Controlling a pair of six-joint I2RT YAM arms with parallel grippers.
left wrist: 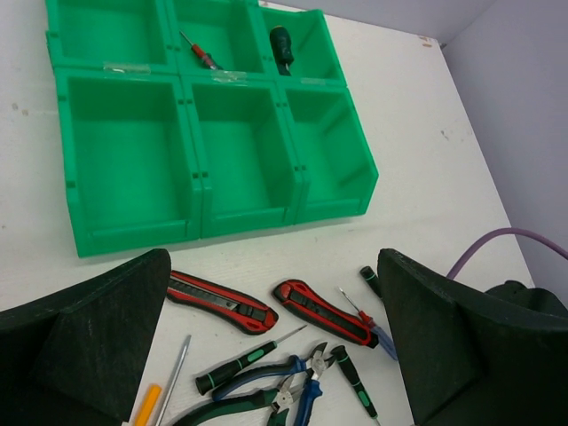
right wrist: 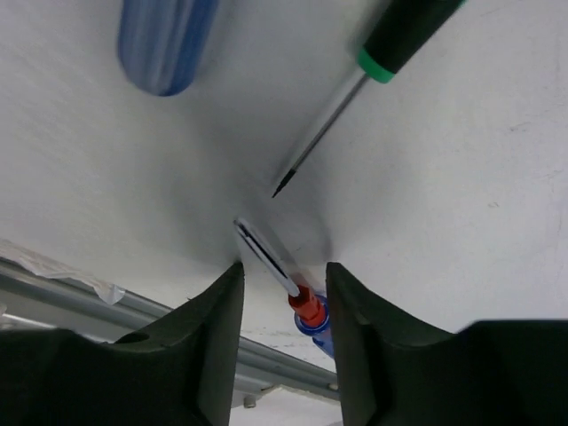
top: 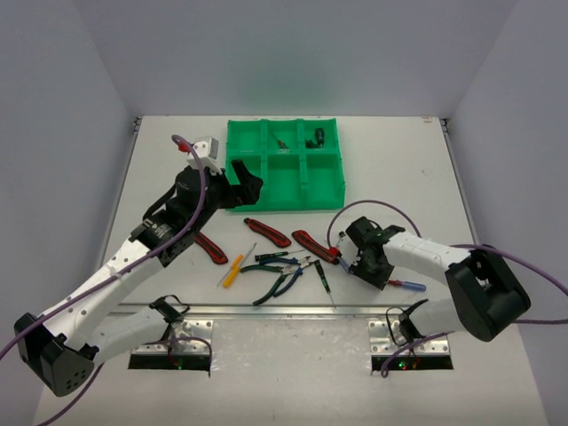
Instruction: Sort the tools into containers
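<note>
**Tools:** most lie loose on the table, in a band at the centre of the top view, just below the tray.
- Three red/blk utility knives: one partly under the L arm, the other two to its right.
- Yellow-handled screwdriver sits lower left of the pliers cluster.
- Grn/blk precision driver is at upper right of the R wrist view, tip pointing down-left.
- A blue handle is at upper left of that view.
- Small blue driver with a red collar is at bottom centre of that view, shaft pointing up-left.

**Green tray**: upper centre of the top view, six compartments.
- Far row, middle: red-handled mini driver.
- Far row, right: stubby blk/grn tool.

**L gripper**: beside the tray's near-left corner. Jaws spread wide, holding nothing.

**R gripper**: low over the table, right of the tool band. Jaws narrow, one finger on each side of the small blue driver. The pads aren't gripping it.
</note>
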